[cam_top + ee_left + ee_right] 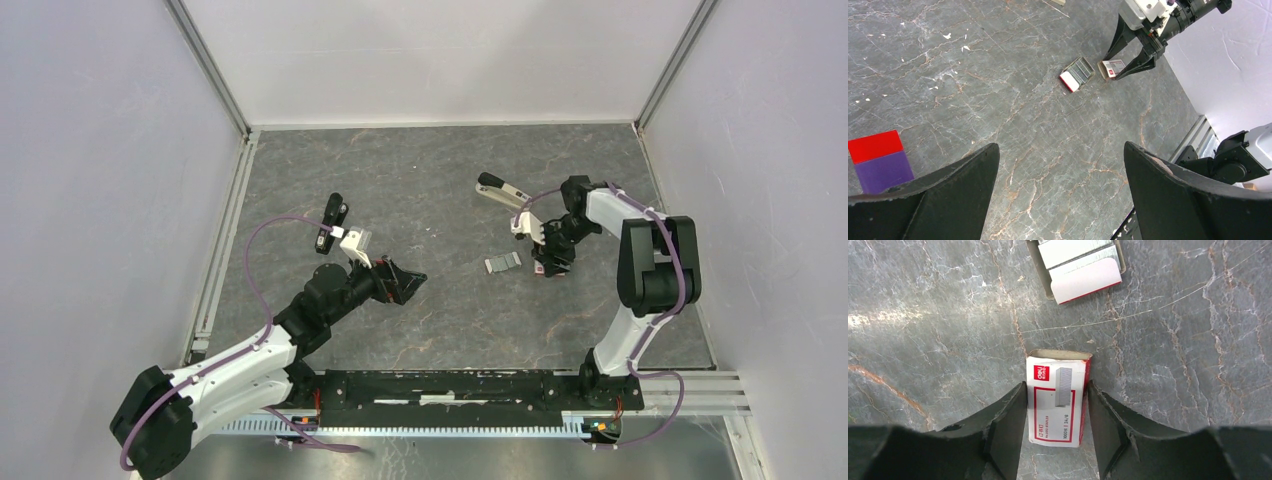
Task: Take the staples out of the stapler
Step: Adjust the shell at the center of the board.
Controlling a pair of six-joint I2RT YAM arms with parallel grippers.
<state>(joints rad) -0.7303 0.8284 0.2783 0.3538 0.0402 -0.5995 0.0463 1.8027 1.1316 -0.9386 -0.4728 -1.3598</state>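
Observation:
Two staplers lie apart: a grey-beige one with a black end [497, 190] at the back centre-right, and a black one [333, 222] at the left. The staples [1079, 251] are silvery strips in a small open tray with a white flap, also seen as the staples [503, 263] and the staples [1079, 72] on the table. My right gripper [1057, 385] straddles a red-and-white box [1058, 410] that lies flat beside the tray. Its fingers stand close along the box's sides, with a thin gap on the right. My left gripper [1060, 150] hangs wide open over bare table.
A red-and-purple block [879, 160] lies by my left gripper's left finger. Metal rails [222, 240] line the table's left side and rails [690, 385] its near edge. White walls close the cell. My right gripper [552, 265] and left gripper [405, 282] are well apart.

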